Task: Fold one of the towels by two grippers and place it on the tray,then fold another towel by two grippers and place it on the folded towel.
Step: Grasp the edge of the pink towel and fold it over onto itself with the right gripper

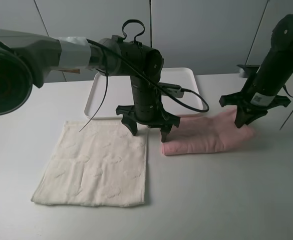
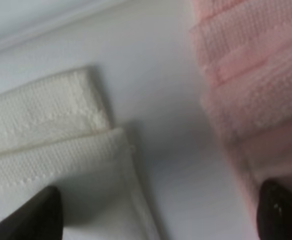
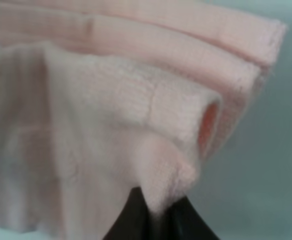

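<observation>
A pink towel [image 1: 206,138] lies folded into a strip on the table, right of centre. My right gripper [image 1: 246,121] is shut on its right end; the right wrist view shows a fold of the pink towel [image 3: 136,115] pinched between the dark fingertips [image 3: 131,220]. My left gripper [image 1: 150,134] is open and low over the gap between the pink towel's left end and the cream towel [image 1: 96,165]. The cream towel lies flat at the front left. The left wrist view shows the cream corner [image 2: 51,115], the pink towel [image 2: 250,75] and both fingertips [image 2: 36,215] wide apart.
The white tray [image 1: 186,75] stands at the back centre, behind my left arm. A black cable [image 1: 196,107] loops from the left arm over the tray's front edge. The table [image 1: 226,200] is bare white at the front right.
</observation>
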You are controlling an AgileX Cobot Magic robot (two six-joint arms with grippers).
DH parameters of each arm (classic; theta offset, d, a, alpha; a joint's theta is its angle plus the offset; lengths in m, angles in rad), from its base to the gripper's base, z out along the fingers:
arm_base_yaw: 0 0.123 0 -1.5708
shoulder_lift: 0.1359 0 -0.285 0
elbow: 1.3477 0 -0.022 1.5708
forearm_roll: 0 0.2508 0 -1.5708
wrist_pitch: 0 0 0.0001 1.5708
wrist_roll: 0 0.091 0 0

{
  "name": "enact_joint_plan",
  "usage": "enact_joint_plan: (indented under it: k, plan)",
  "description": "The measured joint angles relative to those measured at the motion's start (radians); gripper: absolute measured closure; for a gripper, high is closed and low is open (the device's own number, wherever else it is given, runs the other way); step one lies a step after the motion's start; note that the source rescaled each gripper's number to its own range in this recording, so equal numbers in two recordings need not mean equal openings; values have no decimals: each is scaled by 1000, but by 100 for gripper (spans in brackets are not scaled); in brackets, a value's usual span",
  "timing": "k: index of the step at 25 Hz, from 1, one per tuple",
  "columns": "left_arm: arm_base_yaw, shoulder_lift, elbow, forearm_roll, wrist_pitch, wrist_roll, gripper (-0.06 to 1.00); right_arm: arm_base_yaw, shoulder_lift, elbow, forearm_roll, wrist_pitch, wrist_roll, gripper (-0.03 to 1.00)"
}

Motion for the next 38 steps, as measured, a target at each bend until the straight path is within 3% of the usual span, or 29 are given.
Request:
enact_joint_plan:
  k: [10,17,22,29,38]
  plan:
    - [0,0,0,2,-2,20,-6,0,-64,0,250,90,-120,93]
    - [14,0,0,-5,9,27,-6,0,-64,12,516,121,-244,93]
    - [37,0,0,-24,18,34,-6,0,-66,97,640,59,-315,93]
    - [49,0,0,-50,18,65,-6,0,-66,230,957,-52,-537,93]
    - [49,0,0,-56,18,81,-6,0,-66,289,1166,-107,-688,93]
